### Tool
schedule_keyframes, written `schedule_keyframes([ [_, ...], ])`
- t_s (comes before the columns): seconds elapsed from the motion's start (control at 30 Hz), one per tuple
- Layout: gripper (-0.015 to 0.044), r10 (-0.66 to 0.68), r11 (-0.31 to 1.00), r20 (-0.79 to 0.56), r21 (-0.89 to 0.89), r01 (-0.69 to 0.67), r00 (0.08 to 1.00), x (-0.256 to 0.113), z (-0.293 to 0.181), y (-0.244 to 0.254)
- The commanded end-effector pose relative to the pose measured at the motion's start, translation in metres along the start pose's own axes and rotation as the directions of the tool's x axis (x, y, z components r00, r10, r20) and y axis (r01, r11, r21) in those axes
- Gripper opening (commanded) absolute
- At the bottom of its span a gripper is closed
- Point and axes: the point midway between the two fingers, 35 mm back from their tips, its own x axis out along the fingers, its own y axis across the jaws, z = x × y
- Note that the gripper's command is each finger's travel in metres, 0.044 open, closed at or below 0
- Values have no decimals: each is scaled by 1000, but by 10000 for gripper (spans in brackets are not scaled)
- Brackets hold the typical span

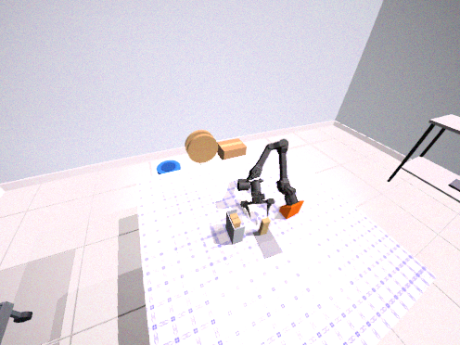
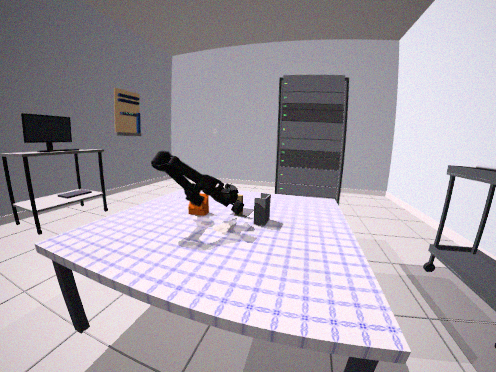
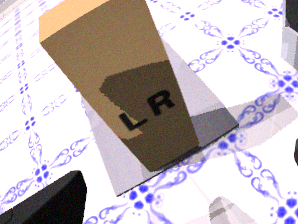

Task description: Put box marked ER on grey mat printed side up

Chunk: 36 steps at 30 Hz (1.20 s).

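A tan box stands upright on the grey mat, near one end of it. Its side facing the wrist camera shows the black letters LR, partly in shadow. The grey bin stands beside the mat, with two tan box tops showing inside; their printed sides are hidden. My gripper is open and empty, on the arm's side of the standing box, with its fingers spread wide. Whether a finger touches anything cannot be seen.
An orange block is at the foot of my arm, beyond the mat from the bin. A blue round container, round tan discs and a brown carton are in the background.
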Motion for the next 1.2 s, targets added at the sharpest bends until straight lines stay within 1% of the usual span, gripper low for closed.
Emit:
schedule_keyframes([
  [0.0, 440, -1, 1000, 0, 0, 1, 1000, 0, 0, 0],
  [1.17, 440, 6, 1000, 2, -3, -6, 1000, -51, 17, -3],
])
